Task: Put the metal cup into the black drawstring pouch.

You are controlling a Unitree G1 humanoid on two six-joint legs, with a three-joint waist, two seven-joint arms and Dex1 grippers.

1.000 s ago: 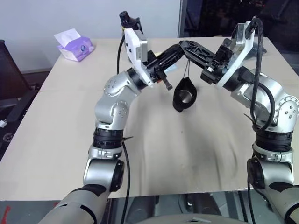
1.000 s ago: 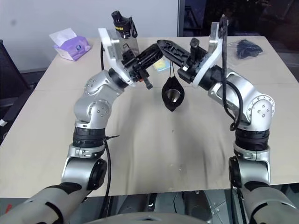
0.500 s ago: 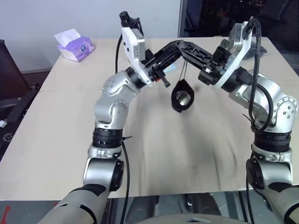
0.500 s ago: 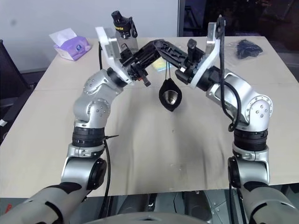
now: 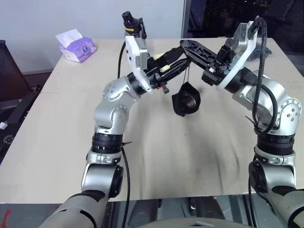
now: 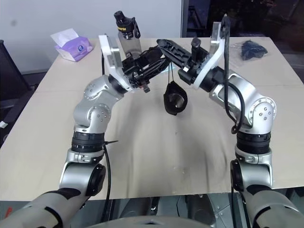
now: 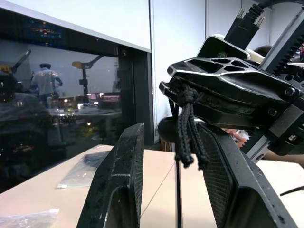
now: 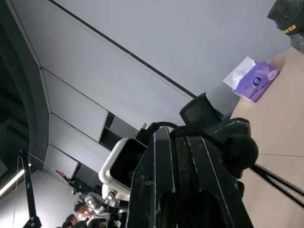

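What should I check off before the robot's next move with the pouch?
1. The metal cup is inside the black drawstring pouch: ok, shiny metal shows in its mouth.
2. The right end effector is shut on the cords: ok.
3. The left end effector is open: ok.
4. Its fingers are clear of the cords: cannot tell.
5. Pouch hangs above the table: ok.
6. Pouch mouth drawn closed: not ok.
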